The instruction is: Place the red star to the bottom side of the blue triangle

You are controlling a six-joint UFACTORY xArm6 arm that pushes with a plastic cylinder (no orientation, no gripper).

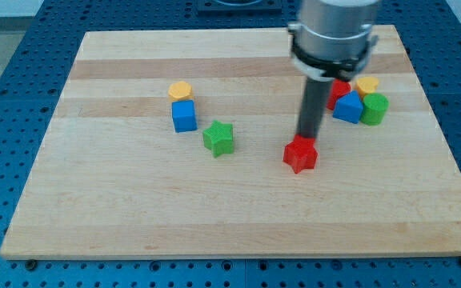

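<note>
My tip (pixel 303 141) down on board, touching top edge of red star (pixel 300 155); bare rod, grips nothing. Red star right of board centre, toward bottom-left of blue triangle (pixel 347 107), apart from it. Right-top cluster: blue triangle, green block (pixel 374 109) touching its right, yellow block (pixel 366 85) behind, red block (pixel 339 90) partly hidden by rod. Left of centre: yellow hexagon (pixel 180 90) above blue cube (pixel 184 116); green star (pixel 218 138) nearby. Wooden board (pixel 134 216).
</note>
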